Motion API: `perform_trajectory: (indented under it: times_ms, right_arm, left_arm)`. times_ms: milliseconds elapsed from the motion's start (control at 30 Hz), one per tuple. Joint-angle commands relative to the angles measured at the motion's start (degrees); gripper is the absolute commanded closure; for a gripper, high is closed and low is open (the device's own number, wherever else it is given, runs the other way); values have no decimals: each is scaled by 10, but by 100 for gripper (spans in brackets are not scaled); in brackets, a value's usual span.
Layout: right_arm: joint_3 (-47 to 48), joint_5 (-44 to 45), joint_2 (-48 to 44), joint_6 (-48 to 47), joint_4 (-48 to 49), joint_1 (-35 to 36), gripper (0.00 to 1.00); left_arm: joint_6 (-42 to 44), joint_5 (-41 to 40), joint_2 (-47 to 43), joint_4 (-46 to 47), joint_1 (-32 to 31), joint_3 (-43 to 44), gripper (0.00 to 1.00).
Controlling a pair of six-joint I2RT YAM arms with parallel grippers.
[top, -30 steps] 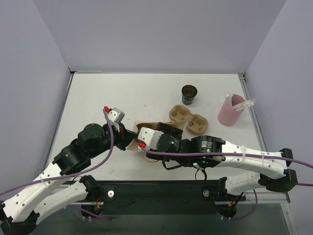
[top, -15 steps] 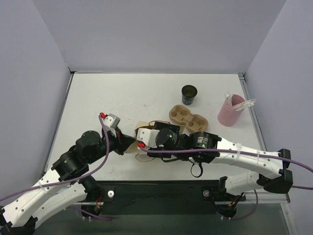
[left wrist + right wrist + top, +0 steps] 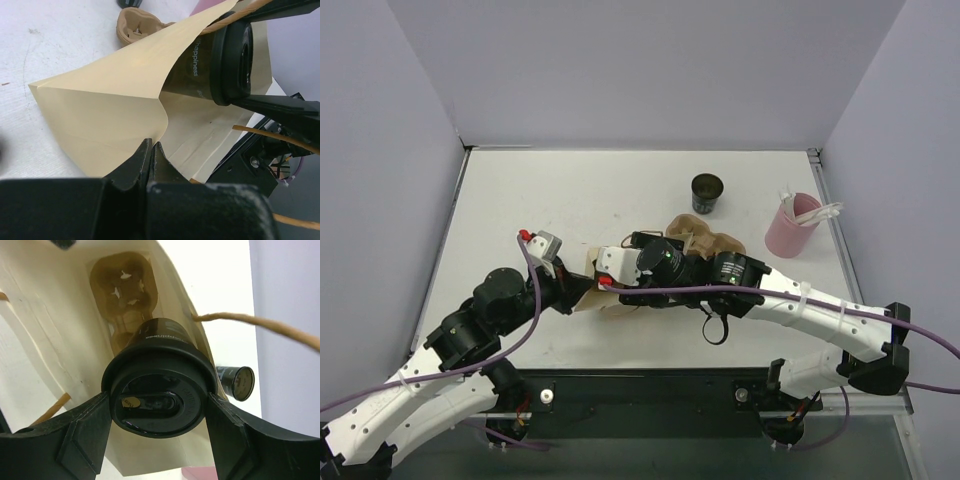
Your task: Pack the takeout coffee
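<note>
The left claw (image 3: 151, 150), pinched shut on the cream paper bag (image 3: 100, 100), held its mouth open. The right claw (image 3: 156, 407) gripped the dark, black-lidded coffee cup (image 3: 160, 340) partway inside. Releasing it remained, as did the second dark cup (image 3: 707, 192) standing on the table (image 3: 520, 190).

Bench (image 3: 570, 190): white, matte, with a few faint dark scuffs near its middle. Enclosure is pale lavender: far wall (image 3: 640, 70), left wall (image 3: 370, 220), right wall (image 3: 910, 150). Pink cup (image 3: 783, 238) stands upright at the far right of the bench, near the right wall. White sticks (image 3: 817, 213) stand in it, leaning right over the rim; kind not discernible. Dark strip (image 3: 650, 385) runs along the near bench edge.
</note>
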Motion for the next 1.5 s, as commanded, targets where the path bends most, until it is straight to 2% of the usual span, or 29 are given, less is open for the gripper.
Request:
perform_trajectory:
  times_ms: [0, 200, 300, 433, 667, 1033, 1267, 1467]
  right_arm:
    - [-25, -1, 19, -30, -6, -12, 56]
    - [-49, -8, 32, -55, 34, -13, 56]
    - [-81, -15, 33, -86, 81, -14, 56]
    - [-112, -16, 44, -118, 136, -19, 56]
    - [-104, -6, 84, -128, 148, -30, 57]
    - [-150, 8, 81, -135, 181, -65, 58]
    - [-197, -11, 36, -160, 206, -81, 58]
    - [-208, -34, 37, -161, 227, -100, 59]
  left_arm:
    - [-22, -45, 3, 17, 2, 11, 100]
    - [-57, -116, 26, -11, 3, 43, 100]
    - [-86, -129, 19, -1, 2, 27, 100]
    - [-104, -100, -25, 51, 1, -35, 100]
    - [-115, -66, -73, 77, 1, -77, 100]
    - [-123, -58, -74, 56, 1, -77, 100]
    - [-138, -52, -70, 61, 2, -73, 100]
    - [-135, -45, -59, 74, 2, -77, 100]
